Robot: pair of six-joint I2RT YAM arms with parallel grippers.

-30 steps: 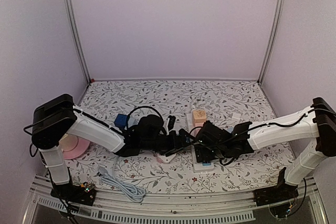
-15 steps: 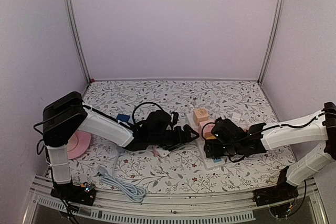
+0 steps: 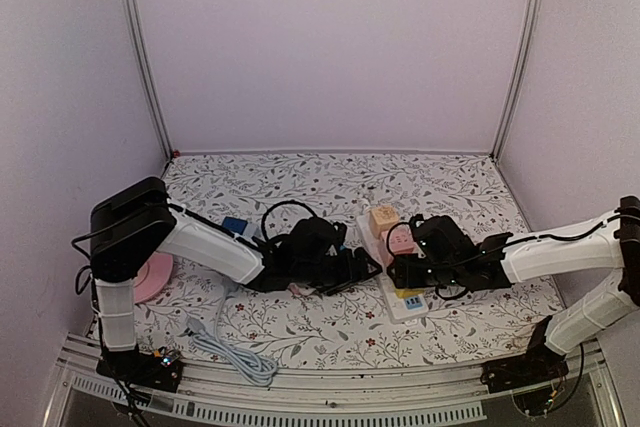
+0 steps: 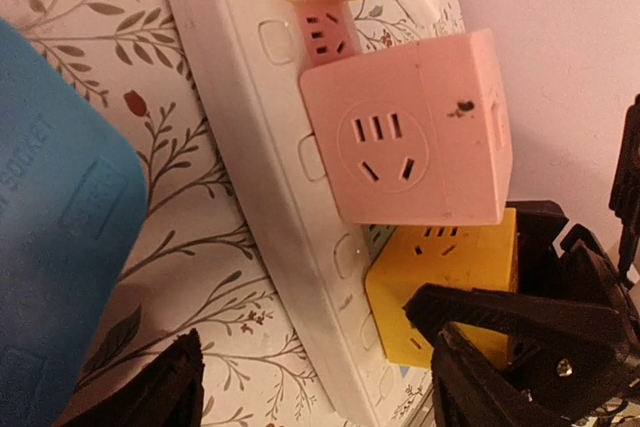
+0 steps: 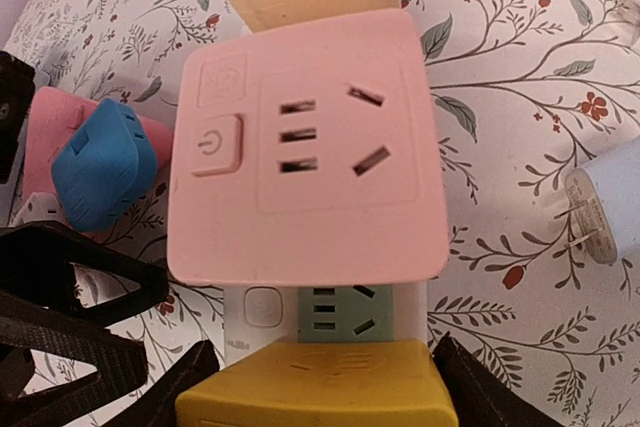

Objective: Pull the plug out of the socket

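Note:
A white power strip [image 3: 395,310] lies at the table's centre with three cube plugs on it: beige [image 3: 380,217], pink [image 3: 400,239] and yellow [image 3: 412,294]. In the right wrist view the yellow cube [image 5: 320,392] sits between my right gripper's [image 5: 320,347] fingers, which touch both its sides; the pink cube [image 5: 305,147] is just beyond. My right gripper [image 3: 398,272] is at the strip's near end. My left gripper [image 3: 365,265] is open. It is at the strip's left side, beside the yellow cube [image 4: 450,287].
A blue cube [image 5: 100,162] rests on a pink piece just left of the strip. A pale plug with bare prongs [image 5: 600,212] lies to the right. A pink plate [image 3: 150,277] sits at the left and a coiled white cable [image 3: 235,352] at the near edge.
My left gripper has reached right up to the strip's left side. My right gripper has moved along the strip and now sits around the yellow cube.

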